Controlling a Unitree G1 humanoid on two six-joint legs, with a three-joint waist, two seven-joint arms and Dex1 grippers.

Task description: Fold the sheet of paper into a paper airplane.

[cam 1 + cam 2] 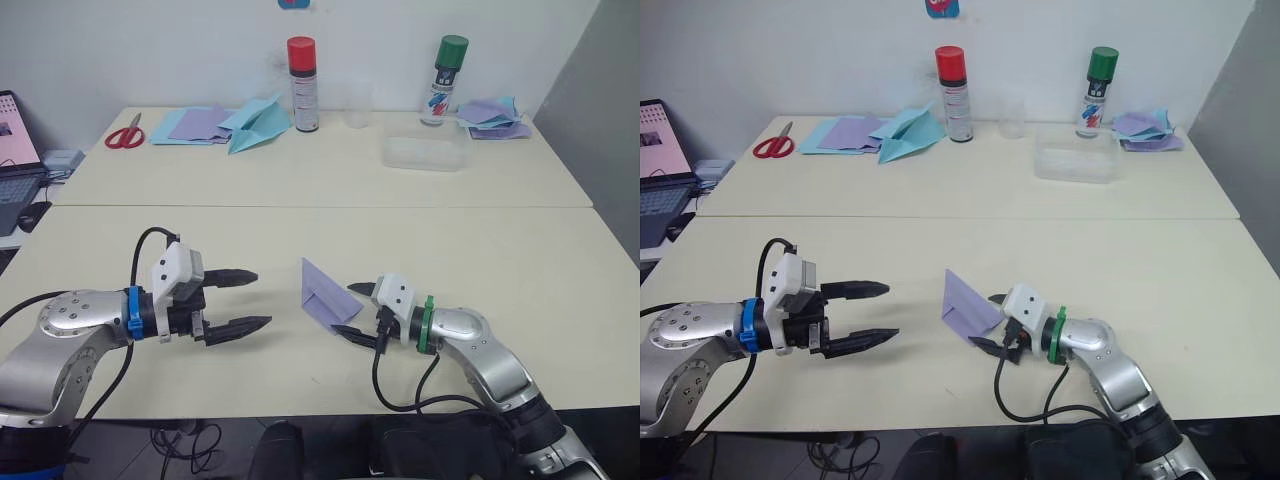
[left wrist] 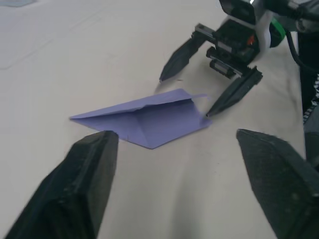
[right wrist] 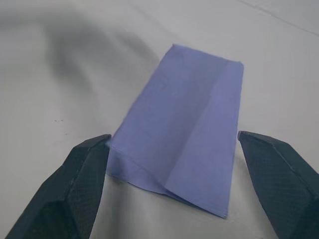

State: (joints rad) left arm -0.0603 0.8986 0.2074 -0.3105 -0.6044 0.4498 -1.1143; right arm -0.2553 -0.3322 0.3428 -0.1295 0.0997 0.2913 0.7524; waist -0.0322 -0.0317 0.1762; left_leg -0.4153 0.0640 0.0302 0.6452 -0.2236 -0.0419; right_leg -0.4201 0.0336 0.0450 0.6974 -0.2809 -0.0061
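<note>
Here, paper: the partly folded lavender-purple sheet of paper (image 1: 326,293) lies on the near cream-coloured table (image 1: 520,260), between the two grippers, with one pointed end toward the far side and a flap standing up off the surface.
Right claw: the right gripper (image 1: 357,312), black two-fingered with a green ring at the wrist, has its fingers spread wide apart at the paper's near end, one fingertip at either side of it; whether a tip touches the edge I cannot tell.
Left claw: the left gripper (image 1: 244,299), black-fingered with a blue ring at the wrist, is parted too, holding nothing, and points at the paper from well apart.
Far table: red-handled scissors (image 1: 125,134), flat light-blue and purple sheets (image 1: 190,125), a larger light-blue paper plane (image 1: 258,121), a red-capped spray can (image 1: 303,84), a green-capped spray can (image 1: 444,79), a clear plastic box (image 1: 424,153) and a loose pile of purple and blue papers (image 1: 493,116).
Left edge: an open laptop (image 1: 17,150).
</note>
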